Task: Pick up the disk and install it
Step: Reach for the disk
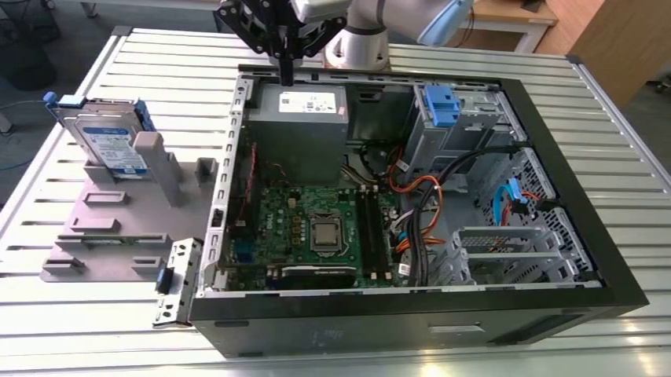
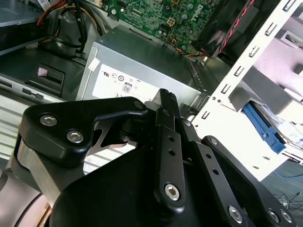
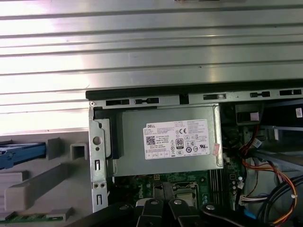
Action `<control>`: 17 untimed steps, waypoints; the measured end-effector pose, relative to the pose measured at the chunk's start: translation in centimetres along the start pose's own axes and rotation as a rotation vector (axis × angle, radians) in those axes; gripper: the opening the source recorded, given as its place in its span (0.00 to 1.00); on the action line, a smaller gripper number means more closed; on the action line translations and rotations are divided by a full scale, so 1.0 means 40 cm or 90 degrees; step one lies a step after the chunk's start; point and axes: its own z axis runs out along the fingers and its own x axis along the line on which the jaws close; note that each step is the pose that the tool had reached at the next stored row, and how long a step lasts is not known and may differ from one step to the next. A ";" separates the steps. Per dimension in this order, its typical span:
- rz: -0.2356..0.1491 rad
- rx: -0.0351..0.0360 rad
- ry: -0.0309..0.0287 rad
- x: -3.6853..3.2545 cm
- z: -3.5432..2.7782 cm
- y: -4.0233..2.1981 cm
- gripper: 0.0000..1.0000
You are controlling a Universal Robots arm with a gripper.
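Observation:
The disk (image 1: pixel 110 145), a silver drive with a white-and-blue label in a blue frame, stands on edge in a grey fixture (image 1: pixel 115 228) on the exterior view's left, outside the computer case. Its blue frame also shows in the second wrist view (image 2: pixel 265 128) and the first wrist view (image 3: pixel 21 153). My gripper (image 1: pixel 285 69) hangs over the case's far rim, just above the grey power supply (image 1: pixel 304 118), well apart from the disk. Its black fingers (image 2: pixel 168 101) are pressed together and hold nothing.
The open black computer case (image 1: pixel 587 181) lies on a slatted metal table (image 1: pixel 168 55). Inside are the green motherboard (image 1: pixel 314 228), bundled cables (image 1: pixel 419 196), a blue latch piece (image 1: pixel 441 106) and a metal drive cage (image 1: pixel 504 251).

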 end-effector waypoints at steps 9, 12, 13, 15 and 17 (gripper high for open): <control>0.000 0.0000 0.0000 0.013 0.000 -0.001 0.11; 0.000 0.0000 0.0000 0.018 -0.001 -0.001 0.11; 0.000 0.0000 0.0000 0.019 -0.001 -0.001 0.11; 0.000 0.0000 0.0000 0.019 0.000 -0.001 0.11; 0.000 0.0000 0.0000 0.019 -0.001 -0.001 0.11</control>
